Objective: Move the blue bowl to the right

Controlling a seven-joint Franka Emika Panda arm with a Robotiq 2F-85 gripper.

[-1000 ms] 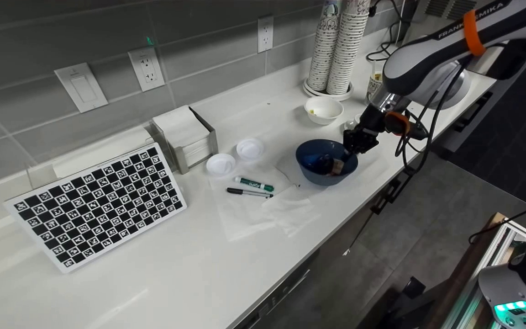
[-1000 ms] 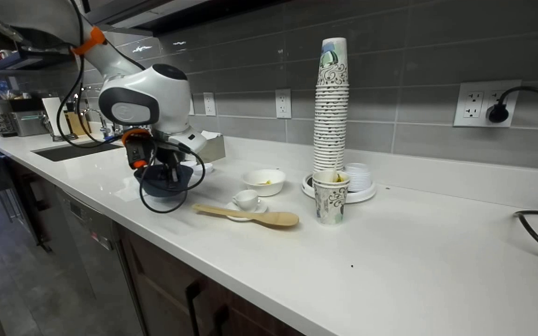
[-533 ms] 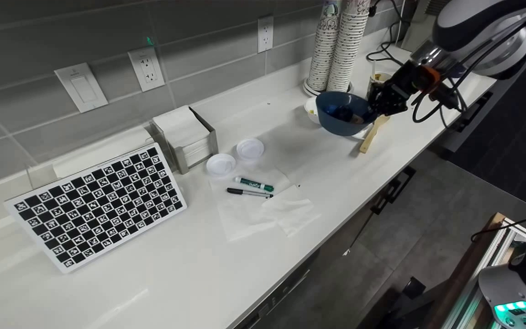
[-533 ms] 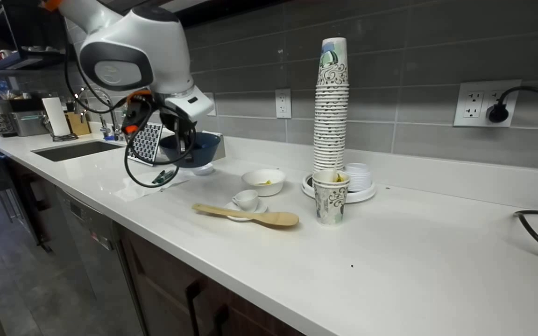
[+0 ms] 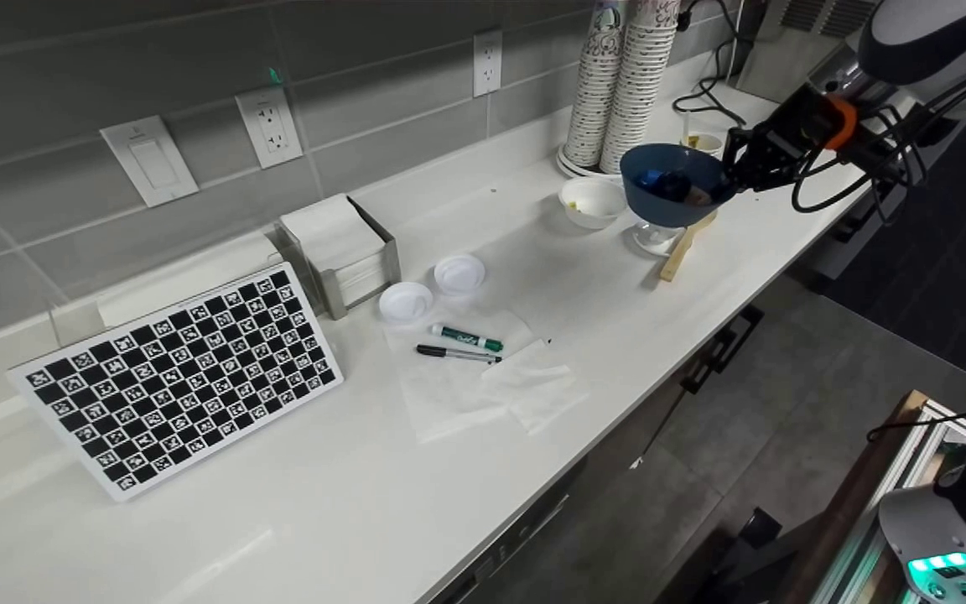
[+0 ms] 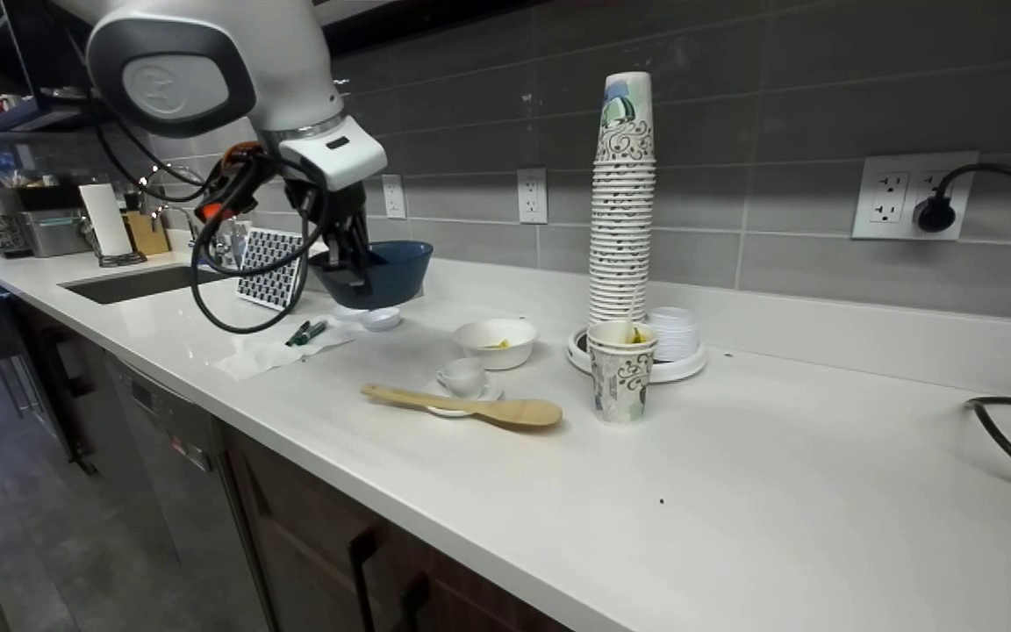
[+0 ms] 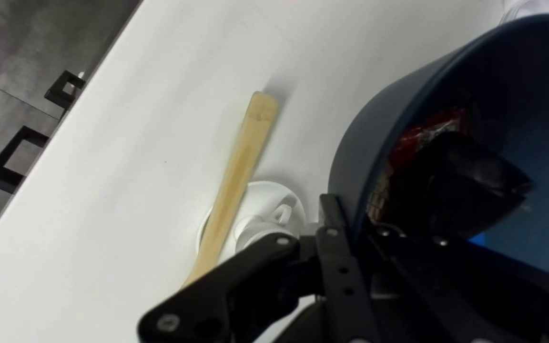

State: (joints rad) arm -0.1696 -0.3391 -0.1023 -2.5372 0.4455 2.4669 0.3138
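Note:
The blue bowl (image 5: pixel 655 197) hangs in the air above the counter, close to the white cup and saucer in an exterior view. It also shows in an exterior view (image 6: pixel 405 276), raised above the counter and partly covered by my fingers. My gripper (image 5: pixel 734 168) is shut on the bowl's near rim. In the wrist view, one finger of the gripper (image 7: pixel 350 224) lies outside the wall of the bowl (image 7: pixel 365 128) and the other is inside, dark and hard to see. Dark and red packets (image 7: pixel 470 186) lie in the bowl.
A white bowl (image 6: pixel 498 344), a white cup (image 6: pixel 463 377) on a saucer, and a wooden spoon (image 6: pixel 514 412) stand on the counter. Paper cups (image 6: pixel 622 382) and a tall cup stack (image 6: pixel 622 228) stand farther right there. Markers (image 5: pixel 466 338) and a napkin holder (image 5: pixel 353 260) are behind.
The blue bowl has risen off the counter with my gripper on its rim. It has moved away from the markers toward the cup and spoon, the arm moving with it.

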